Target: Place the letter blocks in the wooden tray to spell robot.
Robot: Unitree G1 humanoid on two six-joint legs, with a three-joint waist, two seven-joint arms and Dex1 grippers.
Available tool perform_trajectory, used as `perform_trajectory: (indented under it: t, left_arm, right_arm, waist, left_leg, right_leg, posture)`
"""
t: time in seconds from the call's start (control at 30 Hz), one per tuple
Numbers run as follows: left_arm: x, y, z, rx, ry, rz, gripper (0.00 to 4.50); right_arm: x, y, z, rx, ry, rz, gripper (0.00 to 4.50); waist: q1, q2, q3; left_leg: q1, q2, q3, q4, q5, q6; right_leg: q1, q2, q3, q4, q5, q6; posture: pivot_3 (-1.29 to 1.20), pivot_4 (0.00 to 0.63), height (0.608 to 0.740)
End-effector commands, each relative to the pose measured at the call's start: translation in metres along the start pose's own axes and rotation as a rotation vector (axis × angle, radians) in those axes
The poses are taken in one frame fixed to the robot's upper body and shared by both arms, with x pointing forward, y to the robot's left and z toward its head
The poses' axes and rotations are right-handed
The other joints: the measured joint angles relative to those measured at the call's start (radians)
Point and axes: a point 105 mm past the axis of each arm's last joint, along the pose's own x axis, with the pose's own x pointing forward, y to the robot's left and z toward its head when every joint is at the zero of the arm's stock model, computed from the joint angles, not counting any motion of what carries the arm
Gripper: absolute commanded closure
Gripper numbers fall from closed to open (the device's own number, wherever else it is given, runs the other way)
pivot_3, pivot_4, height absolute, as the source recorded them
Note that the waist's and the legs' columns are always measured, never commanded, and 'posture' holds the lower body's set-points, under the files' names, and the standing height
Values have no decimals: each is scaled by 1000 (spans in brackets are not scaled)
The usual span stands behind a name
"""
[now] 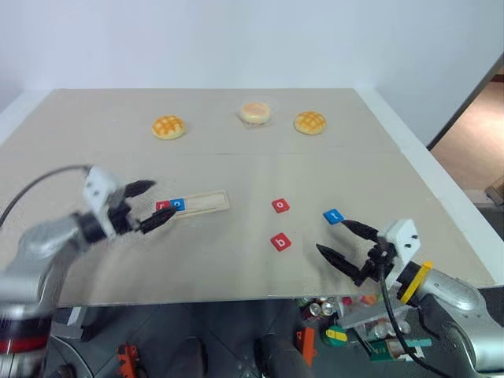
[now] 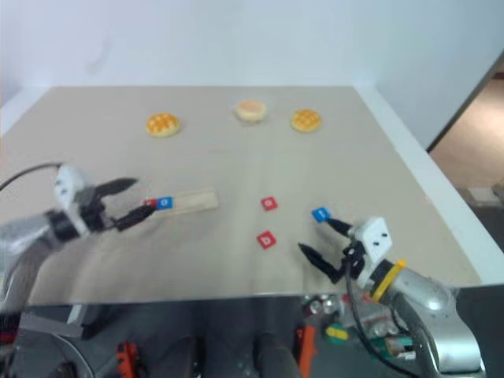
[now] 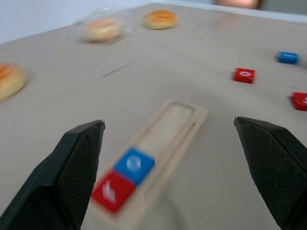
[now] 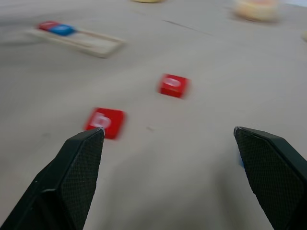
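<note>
Both wide open, empty: left gripper [image 1: 147,205], right gripper [image 1: 339,242].

Your table [image 1: 236,260] holds the following. Wooden tray [image 1: 206,201]: left of centre frame, two letter blocks seated at its left end, "r" block [image 1: 163,206] outermost, "o" block [image 1: 178,204] touching it. Loose blocks right of centre: second "o" block [image 1: 280,205], "b" block [image 1: 280,242] below it, "t" block [image 1: 333,215] further right. Three buns [image 1: 168,127] in a row along the upper frame.
</note>
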Motion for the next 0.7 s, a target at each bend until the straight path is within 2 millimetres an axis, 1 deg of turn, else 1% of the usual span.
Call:
perform_trajectory:
  t: [0.03, 0.13, 0.2, 0.27, 0.4, 0.53, 0.7]
  left_arm:
    - [10, 7, -3, 38, 83, -165, 0]
    - [27, 14, -9, 107, 175, -285, 0]
    - [37, 18, -8, 103, 184, -322, 0]
    - [48, 19, -10, 113, 215, -374, 0]
    - [62, 23, -14, 159, 261, -406, 0]
    - [71, 21, -21, 179, 306, -430, 0]
    - [74, 15, -27, 171, 312, -464, 0]
  right_arm:
    - [11, 11, 16, -78, -44, 88, 24]
    - [21, 13, 18, -107, -59, 126, 24]
    - [26, 13, 19, -123, -68, 137, 24]
    - [31, 13, 19, -135, -76, 146, 24]
    - [35, 12, 19, -154, -85, 139, 24]
    - [35, 10, 18, -157, -91, 109, 24]
    - [33, 14, 13, -149, -82, 92, 24]
  waist:
    - [-3, 0, 0]
    - [-3, 0, 0]
    - [1, 0, 0]
    - [2, 0, 0]
    - [3, -1, 0]
    - [1, -1, 0]
    - [1, -1, 0]
  left_leg:
    - [0, 0, 0, 0, 0, 0]
    - [-2, -1, 2, 0, -2, -2]
    - [-4, -1, 0, -1, -4, 0]
    - [-6, -1, -3, -1, -6, 3]
    - [-12, -1, -5, -1, -7, 6]
    - [-14, -1, -5, 0, -8, 6]
    - [-14, -1, -6, 1, -8, 6]
  right_leg:
    - [0, 0, 0, 0, 0, 0]
    - [-1, 0, 2, 0, 1, 3]
    - [-3, 1, 1, 0, 2, 8]
    - [-4, 2, 0, 1, 0, 9]
    - [-10, 2, -2, 2, -2, 9]
    - [-12, 2, -1, 2, -2, 9]
    - [-11, 2, -2, 4, -1, 9]
  posture:
    - [0, 150, 739]
    - [0, 150, 739]
    - [0, 150, 739]
    - [0, 150, 739]
    - [0, 150, 739]
    - [0, 150, 739]
    - [0, 150, 739]
